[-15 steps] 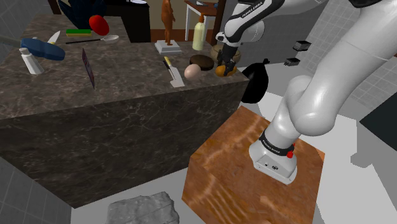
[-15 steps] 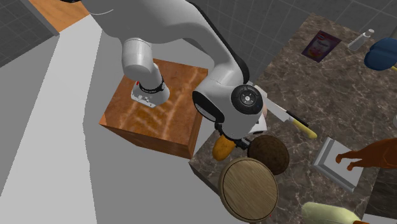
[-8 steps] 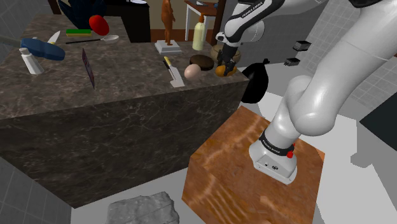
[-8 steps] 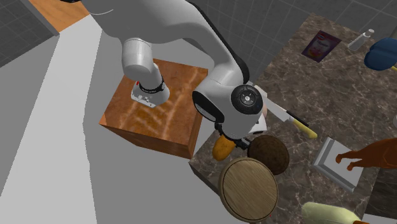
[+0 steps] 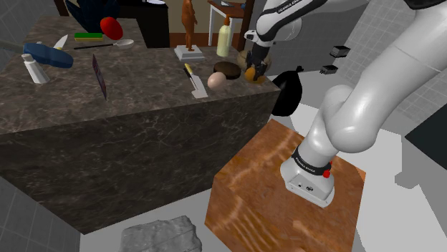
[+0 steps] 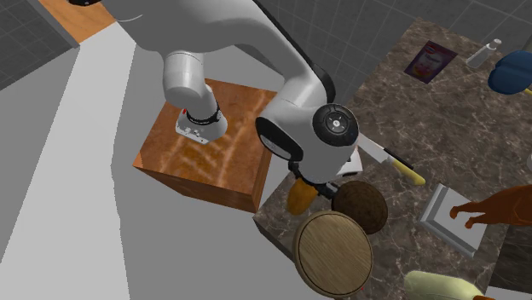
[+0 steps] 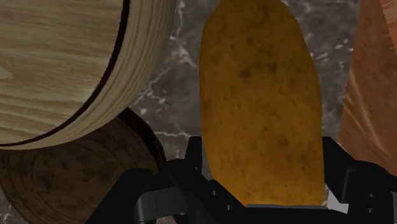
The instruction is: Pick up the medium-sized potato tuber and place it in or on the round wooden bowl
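- The black hand (image 7: pixel 262 156) is clamped on the potato (image 7: pixel 261 89). One finger presses on each side of it.
- The potato is long and brown-yellow with small dark spots. Most of it sticks out past the fingers, away from the hand.
- In the shoulder view the hand (image 5: pixel 251 69) hangs over the corner of the dark stone surface (image 5: pixel 129 86) that is nearest the arm. The potato (image 5: pixel 249 74) is under it, low over the stone. I cannot tell if the potato touches the surface.
- In the second exterior view the potato (image 6: pixel 298 198) pokes out from under the arm's big white wrist. It is right at the edge of the surface, on the side of the orange-brown stand (image 6: pixel 205 162).
- The round wooden bowl (image 6: pixel 332 253) is just beside the potato and does not touch it. In the wrist view the bowl (image 7: pixel 63 63) is off to one side of the hand, with a strip of stone between it and the potato.
- A dark brown round thing (image 6: pixel 360 206) lies next to the bowl, near the hand.
- A knife (image 6: pixel 396 162) with a yellow handle lies on the surface on the far side of the wrist from the potato.
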Action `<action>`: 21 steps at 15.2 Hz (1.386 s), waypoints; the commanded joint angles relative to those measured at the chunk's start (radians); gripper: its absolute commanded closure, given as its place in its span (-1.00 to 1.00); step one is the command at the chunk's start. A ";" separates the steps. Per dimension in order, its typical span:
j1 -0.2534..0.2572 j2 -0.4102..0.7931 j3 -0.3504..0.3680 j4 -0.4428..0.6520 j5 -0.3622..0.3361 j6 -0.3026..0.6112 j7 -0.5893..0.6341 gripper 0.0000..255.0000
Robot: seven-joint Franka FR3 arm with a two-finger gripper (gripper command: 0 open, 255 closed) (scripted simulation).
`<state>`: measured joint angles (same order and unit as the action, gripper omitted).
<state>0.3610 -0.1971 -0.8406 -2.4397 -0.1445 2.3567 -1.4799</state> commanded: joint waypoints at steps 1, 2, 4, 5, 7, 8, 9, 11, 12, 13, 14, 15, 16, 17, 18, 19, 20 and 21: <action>-0.006 -0.023 0.012 0.013 -0.017 -0.031 0.016 1.00; -0.010 -0.034 0.017 0.019 -0.025 -0.047 0.022 1.00; -0.016 -0.054 0.028 0.033 -0.038 -0.077 0.034 1.00; -0.019 -0.064 0.034 0.040 -0.044 -0.093 0.039 1.00; -0.024 -0.082 0.044 0.055 -0.054 -0.123 0.048 1.00; -0.026 -0.091 0.049 0.062 -0.058 -0.138 0.052 1.00; -0.028 -0.099 0.055 0.070 -0.062 -0.153 0.056 1.00; -0.032 -0.114 0.064 0.087 -0.068 -0.183 0.063 1.00; -0.033 -0.122 0.069 0.095 -0.071 -0.198 0.066 1.00; -0.035 -0.128 0.074 0.104 -0.073 -0.212 0.069 1.00; -0.036 -0.135 0.079 0.112 -0.075 -0.227 0.071 1.00; -0.037 -0.141 0.083 0.122 -0.077 -0.242 0.074 1.00; -0.038 -0.147 0.087 0.131 -0.079 -0.256 0.076 1.00; -0.039 -0.152 0.092 0.140 -0.080 -0.271 0.078 1.00; -0.040 -0.157 0.096 0.150 -0.081 -0.285 0.080 1.00; -0.040 -0.162 0.100 0.160 -0.082 -0.299 0.082 1.00; -0.041 -0.167 0.104 0.170 -0.083 -0.313 0.083 1.00; -0.041 -0.171 0.108 0.180 -0.083 -0.327 0.085 1.00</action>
<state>0.3196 -0.3649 -0.7361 -2.2715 -0.2281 2.0442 -1.3961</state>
